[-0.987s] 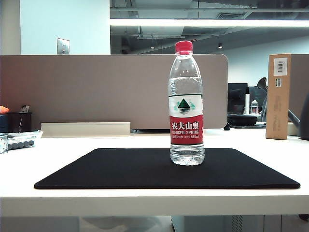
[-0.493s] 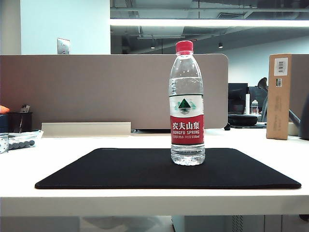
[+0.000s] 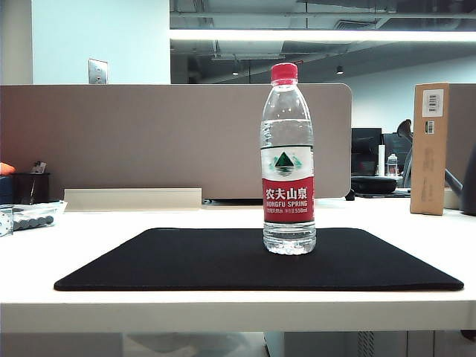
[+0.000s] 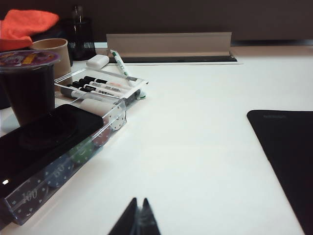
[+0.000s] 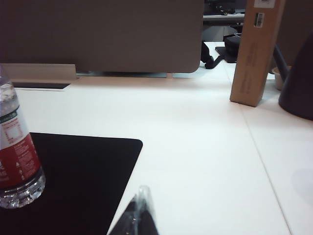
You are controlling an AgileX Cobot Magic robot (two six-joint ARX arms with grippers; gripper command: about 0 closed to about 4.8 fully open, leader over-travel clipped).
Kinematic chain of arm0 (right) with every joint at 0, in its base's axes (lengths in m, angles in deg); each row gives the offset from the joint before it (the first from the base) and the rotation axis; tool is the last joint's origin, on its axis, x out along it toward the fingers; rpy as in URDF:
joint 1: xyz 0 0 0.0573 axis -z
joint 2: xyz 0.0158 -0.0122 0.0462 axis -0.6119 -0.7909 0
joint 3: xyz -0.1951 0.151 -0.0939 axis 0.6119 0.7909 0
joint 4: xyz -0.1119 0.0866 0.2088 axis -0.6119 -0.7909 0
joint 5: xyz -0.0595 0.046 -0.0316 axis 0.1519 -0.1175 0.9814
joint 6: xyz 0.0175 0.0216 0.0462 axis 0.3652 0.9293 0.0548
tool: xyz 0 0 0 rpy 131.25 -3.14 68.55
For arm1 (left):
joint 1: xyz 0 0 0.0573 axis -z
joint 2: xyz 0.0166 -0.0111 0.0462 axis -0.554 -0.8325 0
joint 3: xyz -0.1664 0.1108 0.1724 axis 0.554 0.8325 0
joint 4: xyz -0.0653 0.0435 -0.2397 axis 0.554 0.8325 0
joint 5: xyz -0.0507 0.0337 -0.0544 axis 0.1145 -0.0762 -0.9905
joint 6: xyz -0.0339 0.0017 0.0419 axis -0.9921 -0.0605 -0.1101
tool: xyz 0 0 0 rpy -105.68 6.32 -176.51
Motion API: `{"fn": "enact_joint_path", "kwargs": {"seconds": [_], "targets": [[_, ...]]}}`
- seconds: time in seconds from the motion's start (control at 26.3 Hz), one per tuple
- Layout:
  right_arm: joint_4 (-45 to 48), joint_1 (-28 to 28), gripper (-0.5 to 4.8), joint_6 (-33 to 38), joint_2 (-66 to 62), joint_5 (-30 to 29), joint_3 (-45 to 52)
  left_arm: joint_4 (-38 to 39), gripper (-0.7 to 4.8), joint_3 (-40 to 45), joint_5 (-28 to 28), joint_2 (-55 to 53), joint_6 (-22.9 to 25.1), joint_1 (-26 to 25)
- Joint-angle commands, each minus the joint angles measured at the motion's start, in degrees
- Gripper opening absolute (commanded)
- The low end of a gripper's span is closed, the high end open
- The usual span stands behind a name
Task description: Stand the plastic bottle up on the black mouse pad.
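The plastic bottle (image 3: 288, 160), clear with a red cap and a red-and-white label, stands upright on the black mouse pad (image 3: 186, 260), right of the pad's middle. In the right wrist view the bottle's lower part (image 5: 17, 161) stands on the pad (image 5: 83, 181). My right gripper (image 5: 142, 196) is shut and empty, low over the white table just off the pad's edge, well apart from the bottle. My left gripper (image 4: 139, 201) is shut and empty too, over bare table with the pad's corner (image 4: 288, 152) off to one side. Neither gripper shows in the exterior view.
A tall cardboard box (image 3: 429, 149) stands at the back right, also in the right wrist view (image 5: 254, 54), beside a dark cone-shaped object (image 5: 298, 83). At the left lie a clear case of chips (image 4: 63, 166), a marker tray (image 4: 100, 88), cups (image 4: 29, 83) and a grey partition (image 3: 149, 141) behind.
The bottle stays standing on the pad. No arm shows in any of the exterior frames, and nothing there has visibly moved.
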Motion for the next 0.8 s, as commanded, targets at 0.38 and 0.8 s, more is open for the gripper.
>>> {"fn": "enact_joint_path", "kwargs": {"seconds": [0.38, 0.8], "targets": [[2.14, 0.04, -0.05, 3.26, 0.02, 1.97, 0.28, -0.55, -0.04, -0.24, -0.02, -0.02, -0.17, -0.02], [2.32, 0.07, -0.05, 4.42, 0.02, 5.40, 0.28, -0.55, -0.04, -0.24, -0.02, 0.00, -0.17, -0.02]]}}
